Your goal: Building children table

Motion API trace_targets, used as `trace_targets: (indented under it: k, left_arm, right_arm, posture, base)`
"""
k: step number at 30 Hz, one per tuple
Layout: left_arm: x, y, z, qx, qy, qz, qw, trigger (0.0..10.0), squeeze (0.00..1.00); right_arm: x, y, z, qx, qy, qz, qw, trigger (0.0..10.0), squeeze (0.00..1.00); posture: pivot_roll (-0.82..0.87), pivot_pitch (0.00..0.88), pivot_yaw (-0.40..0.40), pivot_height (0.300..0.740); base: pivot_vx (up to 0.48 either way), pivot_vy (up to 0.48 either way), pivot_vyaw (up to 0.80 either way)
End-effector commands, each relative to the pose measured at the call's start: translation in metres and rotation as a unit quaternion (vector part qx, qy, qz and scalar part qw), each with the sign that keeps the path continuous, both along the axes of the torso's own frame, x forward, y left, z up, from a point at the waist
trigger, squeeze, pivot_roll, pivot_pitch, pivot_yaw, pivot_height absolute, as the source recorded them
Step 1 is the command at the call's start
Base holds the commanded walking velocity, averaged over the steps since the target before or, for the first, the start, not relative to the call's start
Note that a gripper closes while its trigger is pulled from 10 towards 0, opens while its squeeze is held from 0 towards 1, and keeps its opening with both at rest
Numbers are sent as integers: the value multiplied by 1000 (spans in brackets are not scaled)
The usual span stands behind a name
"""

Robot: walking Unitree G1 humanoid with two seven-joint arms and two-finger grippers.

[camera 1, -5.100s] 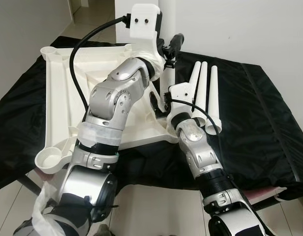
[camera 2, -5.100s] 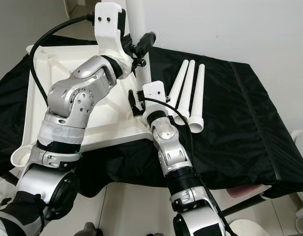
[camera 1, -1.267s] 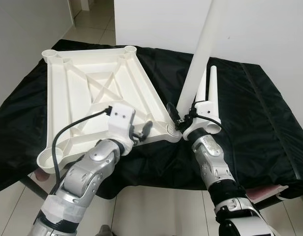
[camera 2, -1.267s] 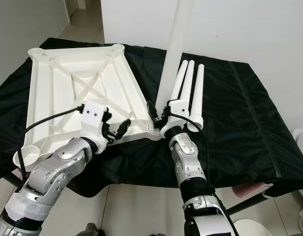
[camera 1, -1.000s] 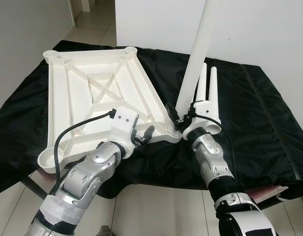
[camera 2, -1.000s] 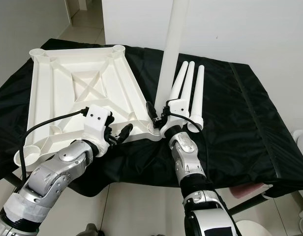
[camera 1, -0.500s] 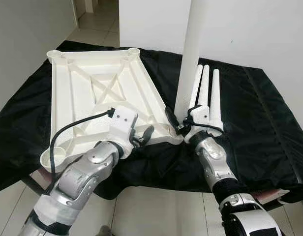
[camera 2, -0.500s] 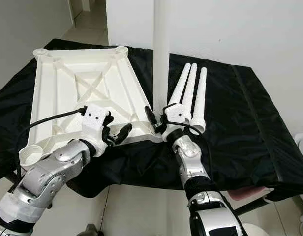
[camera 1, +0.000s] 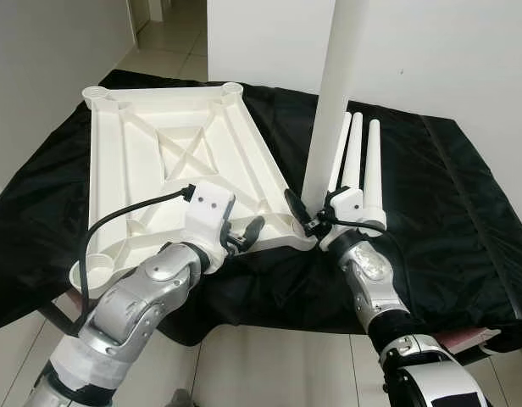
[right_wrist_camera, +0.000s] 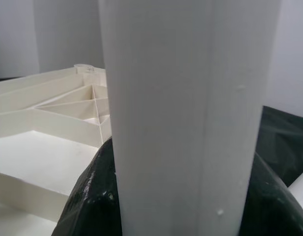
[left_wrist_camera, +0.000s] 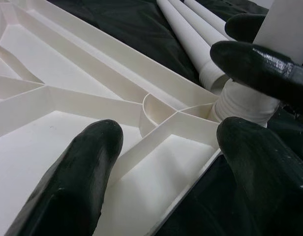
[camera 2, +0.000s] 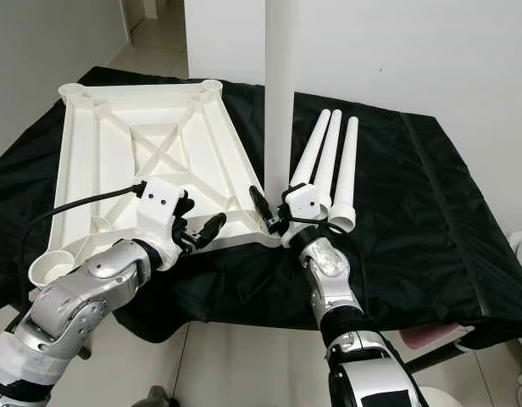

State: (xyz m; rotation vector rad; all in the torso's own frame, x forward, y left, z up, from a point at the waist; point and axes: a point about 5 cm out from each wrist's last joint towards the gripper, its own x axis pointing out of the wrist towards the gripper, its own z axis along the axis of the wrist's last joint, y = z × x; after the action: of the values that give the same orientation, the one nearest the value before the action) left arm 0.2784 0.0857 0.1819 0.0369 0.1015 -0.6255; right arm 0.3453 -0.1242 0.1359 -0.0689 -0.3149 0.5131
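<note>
The right claw (camera 1: 305, 216) clamps the base of an upright white plastic leg (camera 1: 327, 110), seating it in the near corner socket of the upside-down white ribbed plastic tabletop (camera 1: 163, 161). The left claw (camera 1: 241, 235), fingers spread and holding nothing, straddles the tabletop's near rim, likely to brace it.

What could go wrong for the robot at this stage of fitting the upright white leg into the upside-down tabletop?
1. The tall white plastic leg stands in the corner socket of the upside-down white plastic tabletop, held low by the right tool. It may tip or cross-thread.
2. The left tool sits open over the tabletop's near edge, not clamping it, so the top could slide on the black cloth.
3. A falling leg could knock the three loose white legs lying beside it.
</note>
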Motion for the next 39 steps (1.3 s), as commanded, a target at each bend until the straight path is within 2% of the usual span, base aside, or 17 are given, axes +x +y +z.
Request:
trace_targets:
  k: [1, 9, 14, 19, 21, 26, 29, 35, 37, 39]
  left_arm:
    - [-8, -7, 3, -11, 7, -103, 995, 10000, 0]
    - [-8, -7, 5, -14, 6, -101, 995, 10000, 0]
    - [-7, -7, 7, -14, 5, -98, 995, 10000, 0]
    - [-7, -6, 8, -17, 6, -97, 995, 10000, 0]
    - [-7, -6, 9, -17, 5, -95, 995, 10000, 0]
    - [-8, -5, 10, -18, 4, -94, 995, 10000, 0]
    - [-7, -4, 11, -19, 4, -93, 995, 10000, 0]
    - [-7, -4, 12, -19, 5, -93, 996, 10000, 0]
    - [-7, -4, 12, -18, 5, -93, 995, 10000, 0]
    - [-7, -4, 12, -18, 4, -94, 995, 10000, 0]
  right_arm:
    - [-8, -5, -38, 2, 92, -12, 996, 10000, 0]
    - [-5, -1, -38, -10, 99, -17, 995, 10000, 0]
    - [-3, 0, -36, 0, 93, -20, 995, 10000, 0]
    - [-2, -1, -31, -17, 65, -36, 997, 10000, 0]
    - [-2, -2, -24, -33, 28, -51, 998, 10000, 0]
    - [-4, 2, -24, -41, 14, -46, 998, 10000, 0]
    - [-8, 6, -23, -68, -13, -39, 997, 10000, 0]
    - [-9, 7, -26, -68, -6, -32, 997, 10000, 0]
    - [-9, 7, -31, -43, 19, -35, 998, 10000, 0]
    - [-7, 6, -36, 4, 61, -40, 997, 10000, 0]
  posture:
    - [152, 110, -51, 740]
    - [153, 114, -53, 740]
    - [156, 115, -55, 740]
    - [161, 115, -56, 740]
    - [162, 116, -56, 740]
    - [165, 118, -55, 740]
    - [162, 117, -50, 740]
    - [162, 117, -48, 740]
    - [162, 117, -45, 740]
    - [161, 117, -44, 740]
  base:
    - [0, 0, 0]
    - [0, 0, 0]
    - [0, 0, 0]
    - [0, 0, 0]
    - [0, 0, 0]
    - [0, 0, 0]
    - [0, 0, 0]
    - [0, 0, 0]
    - [0, 0, 0]
    - [0, 0, 0]
